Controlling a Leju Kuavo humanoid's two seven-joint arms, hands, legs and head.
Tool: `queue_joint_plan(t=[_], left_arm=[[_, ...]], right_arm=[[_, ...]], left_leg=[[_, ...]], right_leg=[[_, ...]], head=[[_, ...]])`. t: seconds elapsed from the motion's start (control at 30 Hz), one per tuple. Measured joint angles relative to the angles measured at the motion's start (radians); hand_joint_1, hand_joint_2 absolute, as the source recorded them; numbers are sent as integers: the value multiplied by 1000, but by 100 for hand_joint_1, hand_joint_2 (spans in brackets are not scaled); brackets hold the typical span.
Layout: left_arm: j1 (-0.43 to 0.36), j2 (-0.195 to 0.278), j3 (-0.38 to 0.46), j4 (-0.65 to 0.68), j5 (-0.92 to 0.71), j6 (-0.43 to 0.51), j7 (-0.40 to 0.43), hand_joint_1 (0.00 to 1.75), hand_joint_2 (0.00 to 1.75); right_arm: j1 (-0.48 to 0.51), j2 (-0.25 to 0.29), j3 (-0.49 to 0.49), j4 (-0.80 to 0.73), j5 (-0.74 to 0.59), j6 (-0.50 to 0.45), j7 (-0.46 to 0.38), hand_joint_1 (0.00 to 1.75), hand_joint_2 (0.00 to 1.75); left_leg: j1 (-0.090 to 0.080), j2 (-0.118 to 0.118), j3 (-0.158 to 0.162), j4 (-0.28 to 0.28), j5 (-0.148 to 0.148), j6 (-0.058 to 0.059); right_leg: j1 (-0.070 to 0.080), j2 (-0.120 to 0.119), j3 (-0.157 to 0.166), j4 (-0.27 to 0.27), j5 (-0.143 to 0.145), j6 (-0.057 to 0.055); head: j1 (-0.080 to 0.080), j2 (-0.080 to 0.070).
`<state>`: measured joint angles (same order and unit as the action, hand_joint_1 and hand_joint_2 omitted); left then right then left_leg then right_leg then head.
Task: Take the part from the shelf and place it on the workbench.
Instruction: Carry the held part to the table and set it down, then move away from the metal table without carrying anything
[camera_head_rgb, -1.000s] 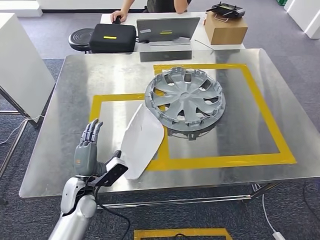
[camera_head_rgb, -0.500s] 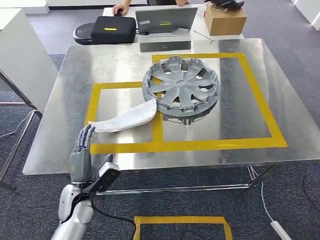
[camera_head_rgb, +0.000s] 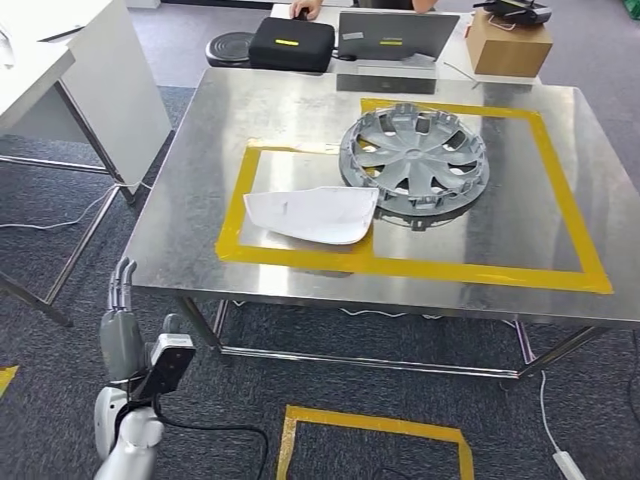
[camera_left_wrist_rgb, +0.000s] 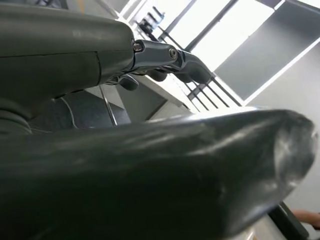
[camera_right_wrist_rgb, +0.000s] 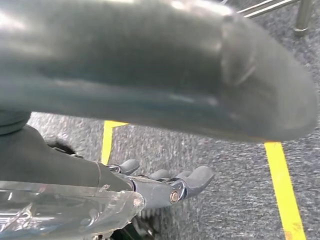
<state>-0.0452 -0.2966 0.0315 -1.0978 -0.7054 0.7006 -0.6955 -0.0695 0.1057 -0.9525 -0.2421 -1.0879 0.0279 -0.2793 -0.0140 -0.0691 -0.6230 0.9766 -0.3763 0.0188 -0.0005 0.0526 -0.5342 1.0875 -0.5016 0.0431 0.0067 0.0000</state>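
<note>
The part, a white curved panel (camera_head_rgb: 309, 213), lies flat on the steel workbench (camera_head_rgb: 189, 170) inside the left yellow-taped rectangle, its right end beside a grey hubcap (camera_head_rgb: 411, 155). My left hand (camera_head_rgb: 121, 325) hangs below and in front of the bench's near left corner, well clear of the panel, fingers straight and apart, holding nothing. In the left wrist view the left hand (camera_left_wrist_rgb: 151, 150) shows its thumb close up, with its fingers (camera_left_wrist_rgb: 170, 55) stretched out beyond it. In the right wrist view my right hand (camera_right_wrist_rgb: 151, 75) hangs over grey carpet, its fingers (camera_right_wrist_rgb: 181, 182) extended and empty.
A black case (camera_head_rgb: 291, 44), a grey laptop (camera_head_rgb: 398, 35) and a cardboard box (camera_head_rgb: 507, 42) sit beyond the bench, where a person's hand (camera_head_rgb: 306, 10) rests. A white table (camera_head_rgb: 113, 90) stands at the left. Yellow floor tape (camera_head_rgb: 373, 430) and a cable lie in front.
The panel went from standing tilted by my left hand to lying flat on the bench. My left hand came away and dropped below the bench edge. The camera moved back, shifting the whole scene.
</note>
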Motion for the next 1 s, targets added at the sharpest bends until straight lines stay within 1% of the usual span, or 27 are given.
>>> queue_joint_plan(t=[0.03,0.07,0.13,0.17,0.2,0.23,0.3,0.33,0.37,0.4,0.43,0.47,0.5,0.53,0.57,0.6,0.63,0.67,0.7,0.77,0.8,0.83,0.87,0.9,0.93,0.97,1.0], left_arm=[[5,-1,11,-17,13,0,-1,0,0],[9,-2,23,-35,26,0,-2,0,0],[23,-2,59,-71,66,1,-3,0,0],[30,-2,82,-86,95,1,-4,0,0],[35,-1,106,-98,127,1,-4,0,0],[40,-1,129,-106,156,1,-4,0,0],[45,0,171,-112,208,1,-4,0,0],[48,0,189,-111,233,1,-4,0,0],[50,1,206,-110,258,1,-4,0,0],[51,2,220,-108,276,1,-4,0,0],[52,2,230,-107,288,1,-4,0,0],[52,2,237,-106,293,1,-4,0,0],[50,1,242,-105,295,1,-5,0,0],[49,1,246,-105,297,1,-5,0,0],[47,0,249,-105,297,-2,-1,0,0],[45,2,253,-105,296,-8,11,0,0],[45,4,260,-105,294,-15,28,0,0],[45,8,268,-105,295,-20,40,0,0],[44,10,277,-102,298,-20,43,0,0],[41,7,292,-90,311,-9,19,0,0],[40,4,298,-79,319,-5,8,0,0],[40,3,305,-66,329,-3,3,0,0],[40,4,314,-48,341,-2,1,0,0],[39,7,325,-27,353,-2,1,0,0],[39,11,339,-2,367,-1,1,0,0],[39,15,352,24,382,-2,0,0,0],[36,21,365,55,404,-9,0,0,0]], right_arm=[[0,-1,-1,0,0,-1,0,0,0],[1,-2,-2,0,0,-1,-1,0,0],[1,-2,-4,0,0,-3,-1,0,0],[1,-2,-6,1,0,-3,0,0,0],[2,-2,-7,1,0,-2,2,0,0],[3,-3,-9,1,-1,-1,4,0,0],[7,-6,-12,1,0,3,9,0,0],[8,-6,-14,1,0,4,12,0,0],[9,-7,-15,1,0,5,15,0,0],[9,-7,-15,1,0,5,16,0,0],[9,-7,-15,1,0,6,17,0,0],[8,-8,-16,1,0,6,18,0,0],[7,-10,-16,0,-1,6,18,0,0],[6,-13,-16,0,-1,7,19,0,0],[4,-15,-16,0,-1,7,19,0,0],[4,-17,-16,0,-1,8,19,0,0],[3,-17,-17,0,-1,8,20,0,0],[3,-17,-18,1,-1,8,22,0,0],[4,-17,-19,1,-1,8,24,0,0],[10,-17,-21,3,-2,7,27,0,0],[13,-17,-21,4,-2,6,28,0,0],[15,-17,-22,4,-2,6,28,0,0],[16,-17,-22,5,-3,7,27,0,0],[16,-17,-23,4,-2,8,26,0,0],[16,-18,-23,4,-2,9,25,0,0],[16,-18,-23,4,-2,10,23,0,0],[15,-18,-23,4,-2,11,22,0,0]], left_leg=[[0,-8,-6,0,10,-5],[1,-16,-10,0,20,-10],[5,-32,-16,-1,35,-23],[5,-27,-22,5,26,-29],[6,-12,-32,24,-1,-36],[7,9,-47,64,-46,-42],[13,45,-86,191,-149,-56],[17,52,-99,254,-174,-63],[23,56,-100,295,-174,-70],[28,59,-85,304,-154,-75],[32,65,-51,276,-125,-81],[35,83,0,219,-104,-86],[38,105,60,143,-98,-89],[37,125,110,74,-106,-85],[35,138,142,25,-118,-78],[32,136,152,-1,-125,-66],[27,126,144,-4,-125,-51],[25,117,132,-3,-117,-40],[24,106,120,-2,-106,-27],[21,83,91,-2,-80,-8],[19,70,74,-2,-66,-3],[16,57,56,-2,-52,-1],[13,44,39,-1,-38,0],[11,32,22,-1,-25,0],[10,19,6,0,-11,-1],[10,6,-8,0,2,-3],[10,-6,-21,0,15,-6]], right_leg=[[1,17,38,-58,-6,-3],[2,25,57,-91,-16,-5],[5,8,54,-101,-8,-12],[4,-4,48,-103,0,-19],[2,-17,41,-106,11,-28],[0,-31,32,-109,22,-34],[0,-59,10,-108,43,-38],[0,-75,-3,-107,54,-37],[0,-90,-18,-106,66,-34],[-1,-106,-33,-105,76,-30],[-3,-120,-47,-103,85,-24],[-3,-133,-57,-100,93,-18],[-3,-145,-66,-94,98,-12],[-2,-157,-73,-87,104,-4],[-1,-168,-79,-81,111,2],[-3,-179,-84,-78,119,8],[-6,-189,-88,-79,127,14],[-10,-184,-92,-76,124,20],[-14,-163,-100,-61,101,26],[-17,-95,-130,31,8,31],[-14,-70,-148,100,-43,29],[-10,-58,-161,164,-77,24],[-5,-52,-163,205,-86,19],[0,-49,-147,213,-73,11],[5,-44,-114,185,-45,4],[9,-30,-63,125,-18,-4],[10,-7,-4,45,-10,-13]], head=[[0,0],[0,0],[1,0],[1,0],[-3,0],[-6,0],[-11,0],[-11,0],[-12,0],[-11,0],[-11,0],[-12,0],[-13,0],[-13,0],[-14,0],[-13,0],[-13,0],[-14,0],[-14,0],[-12,0],[-10,0],[-9,0],[-8,0],[-8,0],[-8,0],[-8,0],[-8,0]])
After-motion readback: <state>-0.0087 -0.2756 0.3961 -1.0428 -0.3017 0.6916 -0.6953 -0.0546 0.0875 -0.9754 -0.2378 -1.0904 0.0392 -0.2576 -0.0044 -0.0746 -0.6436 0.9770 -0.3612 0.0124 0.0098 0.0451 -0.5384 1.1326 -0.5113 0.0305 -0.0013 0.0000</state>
